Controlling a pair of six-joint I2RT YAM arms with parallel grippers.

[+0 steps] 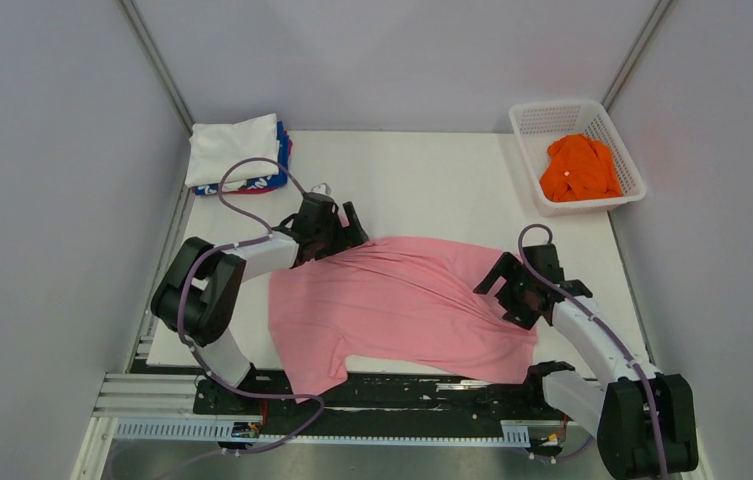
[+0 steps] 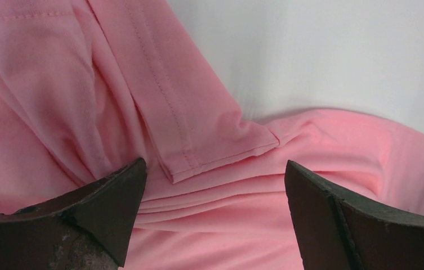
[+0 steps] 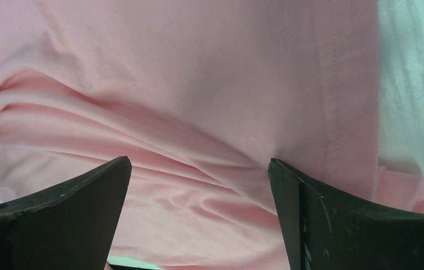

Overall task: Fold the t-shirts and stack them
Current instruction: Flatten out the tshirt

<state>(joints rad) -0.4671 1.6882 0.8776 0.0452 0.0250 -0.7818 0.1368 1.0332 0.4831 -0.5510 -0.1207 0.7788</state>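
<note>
You're at the flatten-it-out stage, I'd say. The plain light pink cotton t-shirt [image 1: 402,305] is sprawled rumpled across the near half of the white tabletop [image 1: 432,170], with one end drooping over the near edge.

Your left gripper [image 1: 337,232] sits over the shirt's far-left part with its jaws spread wide and nothing in them. The left wrist view shows a stitched sleeve flap lying doubled over right between the fingers. Your right gripper [image 1: 502,290] is just as wide and empty over the shirt's right side, where a hem line runs past.

My guess for the next move: pinch both spots and pull apart and away from you.

There's room for that. The far middle of the tabletop is bare, with the folded white shirt [image 1: 232,150] on the blue/red one [image 1: 262,183] in the far-left corner. The white plastic mesh basket [image 1: 527,150] holding the orange shirt [image 1: 579,168] is in the far-right corner.
</note>
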